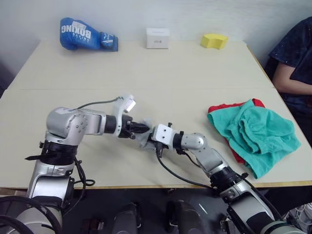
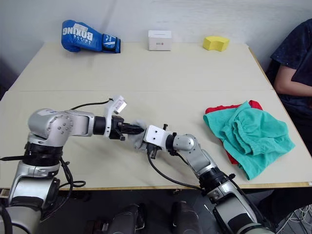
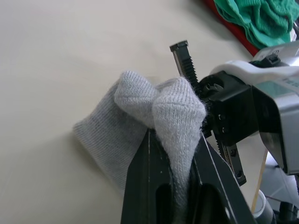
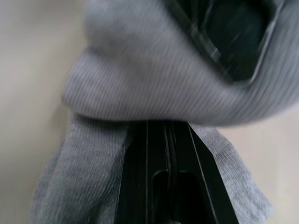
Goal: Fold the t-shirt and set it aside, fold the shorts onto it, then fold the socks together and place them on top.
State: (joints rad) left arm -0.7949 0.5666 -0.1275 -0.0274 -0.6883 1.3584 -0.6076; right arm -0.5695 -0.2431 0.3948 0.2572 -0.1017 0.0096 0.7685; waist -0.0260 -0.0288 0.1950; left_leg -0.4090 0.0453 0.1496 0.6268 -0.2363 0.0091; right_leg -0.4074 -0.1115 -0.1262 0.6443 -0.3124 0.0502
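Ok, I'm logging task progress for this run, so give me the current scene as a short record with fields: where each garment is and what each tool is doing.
socks: light grey, bunched on the table between both tools, near the front edge
left tool: shut on the socks
right tool: shut on the socks
shorts: teal, lying on top of the t-shirt at the robot's right
t-shirt: red, mostly covered by the shorts
table: boxing glove, white box and yellow block along the far edge
stage: socks being folded, not yet on the pile

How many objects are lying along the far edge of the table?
3: a blue boxing glove at the far left, a white box in the middle, and a yellow sponge toward the right.
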